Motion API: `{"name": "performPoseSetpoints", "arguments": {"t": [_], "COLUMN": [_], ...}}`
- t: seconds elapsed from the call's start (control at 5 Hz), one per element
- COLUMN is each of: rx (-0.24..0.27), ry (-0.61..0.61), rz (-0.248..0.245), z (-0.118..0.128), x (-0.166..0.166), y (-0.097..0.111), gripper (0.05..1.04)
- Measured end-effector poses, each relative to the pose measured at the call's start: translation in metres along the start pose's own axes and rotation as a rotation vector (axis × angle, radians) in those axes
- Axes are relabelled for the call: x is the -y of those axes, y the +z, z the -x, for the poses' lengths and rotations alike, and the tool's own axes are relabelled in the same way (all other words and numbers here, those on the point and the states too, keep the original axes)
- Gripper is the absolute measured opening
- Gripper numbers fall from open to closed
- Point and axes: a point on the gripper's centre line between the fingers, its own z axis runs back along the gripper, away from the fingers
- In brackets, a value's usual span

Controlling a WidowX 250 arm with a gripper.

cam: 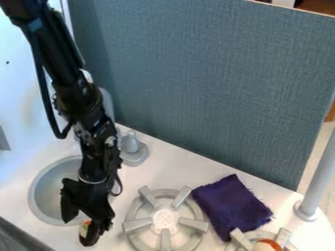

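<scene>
Over the front right rim of the grey sink [38, 188], the black gripper [78, 229] hangs low with its fingers spread apart. A small object with orange, white and green [85, 226] shows beside the right finger, mostly hidden behind it; whether they touch, I cannot tell. To the gripper's right is the grey stove burner [165, 219]. A dark purple cloth [232, 206] lies crumpled on the white counter, right of that burner.
A grey faucet piece [133, 149] stands behind the sink. At the front right, an orange and white item [267, 245] sits on a second burner [243, 240]. A grey post [318, 179] rises at the right edge, and a blue-grey panel [203, 83] borders the counter's back.
</scene>
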Motion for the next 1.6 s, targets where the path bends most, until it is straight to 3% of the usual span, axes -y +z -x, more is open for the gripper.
{"name": "performPoseSetpoints", "arguments": {"t": [0.6, 0.8, 1.0, 1.2, 1.6], "rx": [-0.027, -0.046, -0.046, -0.048, 0.099], "ry": [0.008, 0.022, 0.021, 0.037, -0.013], "rz": [0.063, 0.071, 0.071, 0.107, 0.154], "z": [-0.007, -0.007, -0.007, 0.000, -0.006], "x": [-0.003, -0.009, -0.009, -0.012, 0.003], "y": [-0.005, -0.011, -0.011, -0.010, 0.050], "gripper": [1.001, 0.948, 0.688, 0.551, 0.498]}}
